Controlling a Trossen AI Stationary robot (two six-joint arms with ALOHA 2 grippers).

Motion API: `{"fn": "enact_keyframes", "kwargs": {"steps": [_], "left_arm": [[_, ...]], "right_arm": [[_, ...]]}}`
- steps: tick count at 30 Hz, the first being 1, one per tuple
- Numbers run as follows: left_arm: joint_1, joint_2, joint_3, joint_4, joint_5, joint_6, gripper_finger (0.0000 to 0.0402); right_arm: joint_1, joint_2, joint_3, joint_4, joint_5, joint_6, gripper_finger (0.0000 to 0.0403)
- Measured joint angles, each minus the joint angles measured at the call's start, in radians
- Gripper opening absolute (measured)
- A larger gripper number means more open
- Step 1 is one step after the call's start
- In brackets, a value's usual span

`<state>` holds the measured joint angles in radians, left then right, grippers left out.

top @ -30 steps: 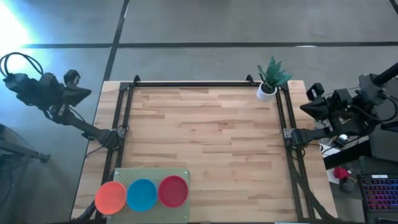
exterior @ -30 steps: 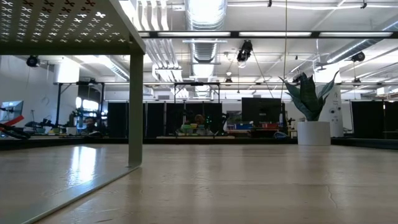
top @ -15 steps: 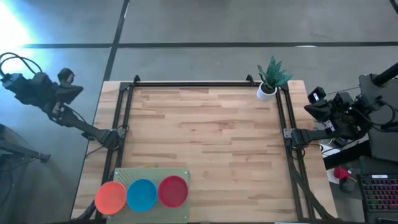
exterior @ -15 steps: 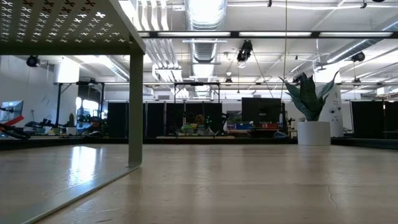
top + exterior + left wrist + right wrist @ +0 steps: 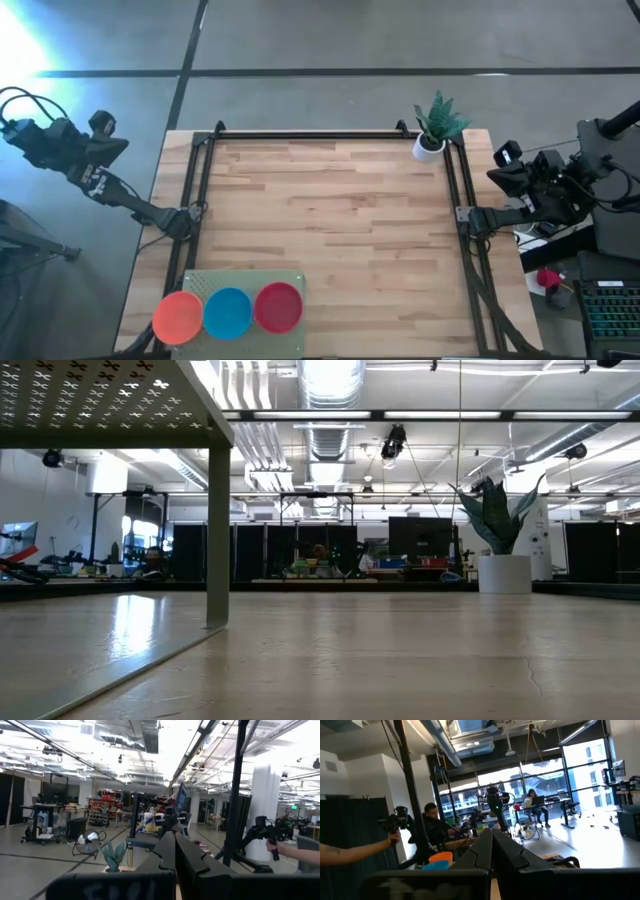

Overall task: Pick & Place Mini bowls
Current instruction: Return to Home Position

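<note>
The mini bowls show in the high view at the table's near left corner. An orange one (image 5: 178, 316), a blue one (image 5: 228, 312) and a red one (image 5: 278, 306) sit side by side on a grey-green perforated shelf (image 5: 245, 279). The right wrist view shows the orange (image 5: 441, 856) and blue (image 5: 436, 865) ones far off. My left gripper (image 5: 120, 147) hangs beyond the table's left edge, fingers shut (image 5: 174, 842). My right gripper (image 5: 494, 174) hangs beyond the right edge, fingers shut (image 5: 491, 836). Both are far from the bowls.
A small white pot with a green plant (image 5: 430, 140) stands at the far right corner. A black frame (image 5: 310, 134) runs round the wooden tabletop (image 5: 330, 220). The shelf stands raised on a leg (image 5: 218, 530). A person's hand (image 5: 280, 847) and arm (image 5: 350, 851) show beyond the table.
My left gripper has drawn back a little toward the left, away from the table's left edge. My right arm has shifted slightly beside the right edge. The bowls have stayed where they were.
</note>
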<state>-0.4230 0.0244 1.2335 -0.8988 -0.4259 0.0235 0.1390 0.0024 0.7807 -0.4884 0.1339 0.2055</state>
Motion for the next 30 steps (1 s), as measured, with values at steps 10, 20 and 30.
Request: {"fn": "enact_keyframes", "kwargs": {"steps": [10,20,30], "left_arm": [[0.0,-0.017,0.0,-0.028,0.047,0.037,0.0],[0.0,-0.019,-0.024,-0.019,0.062,0.026,0.0],[-0.001,-0.021,-0.209,0.052,0.07,0.051,0.0]], "right_arm": [[0.0,-0.001,-0.002,0.006,-0.001,-0.025,0.0008],[0.0,0.0,-0.011,0.02,-0.002,-0.041,0.0008],[0.0,0.0,-0.162,0.168,-0.005,-0.113,0.0008]]}}
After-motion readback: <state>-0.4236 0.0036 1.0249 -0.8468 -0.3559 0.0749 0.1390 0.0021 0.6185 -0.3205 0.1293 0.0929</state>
